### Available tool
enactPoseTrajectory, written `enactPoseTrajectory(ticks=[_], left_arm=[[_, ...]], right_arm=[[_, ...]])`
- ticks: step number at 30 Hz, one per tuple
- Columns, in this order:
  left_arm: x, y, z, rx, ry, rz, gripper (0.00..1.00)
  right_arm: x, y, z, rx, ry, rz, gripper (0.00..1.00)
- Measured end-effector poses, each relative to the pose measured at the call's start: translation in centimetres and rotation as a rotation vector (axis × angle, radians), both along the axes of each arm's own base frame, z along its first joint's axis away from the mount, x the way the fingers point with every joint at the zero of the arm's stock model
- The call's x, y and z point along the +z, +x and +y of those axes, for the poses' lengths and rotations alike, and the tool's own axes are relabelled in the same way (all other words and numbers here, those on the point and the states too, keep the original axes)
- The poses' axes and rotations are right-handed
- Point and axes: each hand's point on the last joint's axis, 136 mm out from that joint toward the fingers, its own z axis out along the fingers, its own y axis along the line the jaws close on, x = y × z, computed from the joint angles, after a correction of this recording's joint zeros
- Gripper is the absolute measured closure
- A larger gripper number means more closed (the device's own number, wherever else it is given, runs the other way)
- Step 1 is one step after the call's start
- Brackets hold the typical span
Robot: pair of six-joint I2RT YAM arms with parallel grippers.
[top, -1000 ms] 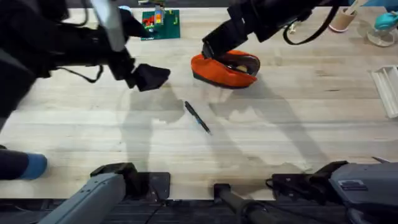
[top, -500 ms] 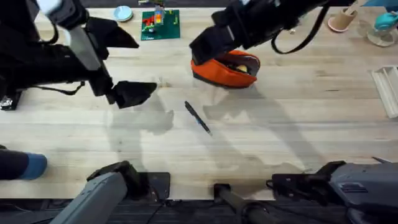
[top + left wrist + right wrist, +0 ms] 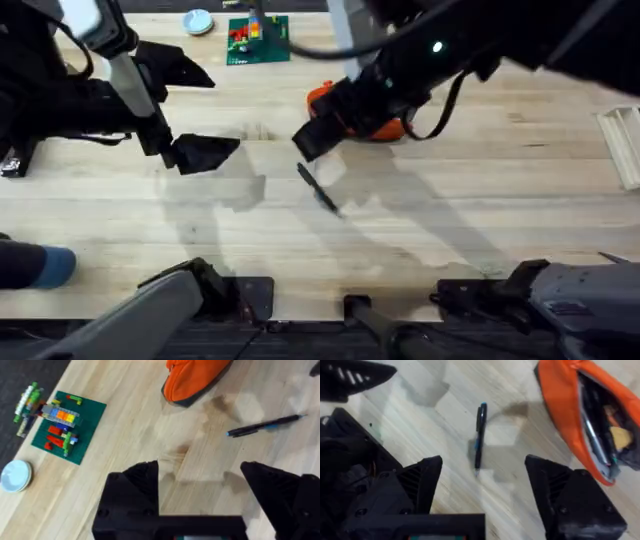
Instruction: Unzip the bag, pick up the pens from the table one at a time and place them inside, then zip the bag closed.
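- While the bag point(image 3: 580, 415) lies unzipped with something dark already inside, one pen point(image 3: 318, 187) waits on the bench point(image 3: 480, 200).
- To grip cleanly, the right claw point(image 3: 482, 487), spread wide and empty, should probably straddle the pen's middle, crosswise.
- That pen lies just ahead of it, beside the bag.
- Off to the side, the left claw point(image 3: 200, 490) hovers open, empty.

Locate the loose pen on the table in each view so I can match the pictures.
Overhead: the pen lies on the table near the middle, in front of the bag, just below the right gripper.
Left wrist: the pen is at the right, beyond the open fingers.
Right wrist: the pen is in the middle, between the open fingers.
Shared landmark: the orange bag.
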Motion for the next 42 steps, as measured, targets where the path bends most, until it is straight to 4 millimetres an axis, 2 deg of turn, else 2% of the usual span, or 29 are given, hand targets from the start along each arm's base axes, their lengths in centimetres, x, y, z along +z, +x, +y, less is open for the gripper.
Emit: enactPoseTrajectory(ticks=[6, 11, 22, 30, 42], left_arm=[[-1.1, 0.4, 0.2, -0.017, -0.009, 0.029, 0.007], [-1.4, 0.5, 0.2, -0.021, -0.010, 0.036, 0.007], [-1.4, 0.5, 0.2, -0.026, -0.007, 0.032, 0.007], [-1.4, 0.5, 0.2, -0.026, -0.007, 0.032, 0.008], [-1.4, 0.5, 0.2, -0.026, -0.007, 0.032, 0.008]], right_arm=[[-1.9, -1.3, 1.5, 0.020, -0.003, 0.005, 0.005], [-4.2, -2.4, 2.3, 0.017, -0.053, 0.042, 0.006], [-9.0, -3.1, 3.8, -0.055, -0.158, 0.100, 0.005], [-9.8, -2.8, 4.5, -0.141, -0.149, 0.104, 0.006], [-12.2, -3.8, 5.0, -0.243, -0.233, 0.079, 0.005]])
